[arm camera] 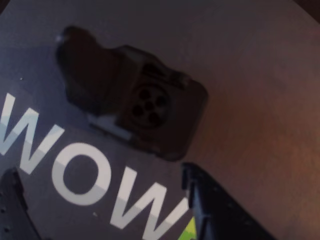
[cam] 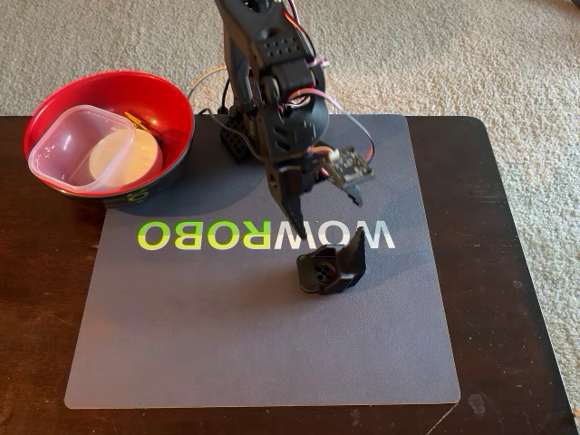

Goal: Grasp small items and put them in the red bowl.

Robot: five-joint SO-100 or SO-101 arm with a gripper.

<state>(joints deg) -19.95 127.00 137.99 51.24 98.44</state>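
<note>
A black printed part [cam: 331, 265] stands on the grey mat [cam: 227, 335] just below the "WOWROBO" lettering. My gripper [cam: 317, 222] hangs open right above and behind it, touching nothing. In the wrist view the part [arm camera: 140, 105] fills the middle, with my gripper [arm camera: 110, 220] open below it and a finger at each lower corner. At the table's far left sits the red bowl [cam: 172, 104]. Inside it lie a clear square tub [cam: 68, 136], a white round dish [cam: 131, 159] and a bit of yellow [cam: 136, 120].
The mat lies on a dark wooden table [cam: 507, 272] with beige carpet around it. The arm's base [cam: 237, 136] stands at the mat's far edge, right of the bowl, with red and white wires looping off it.
</note>
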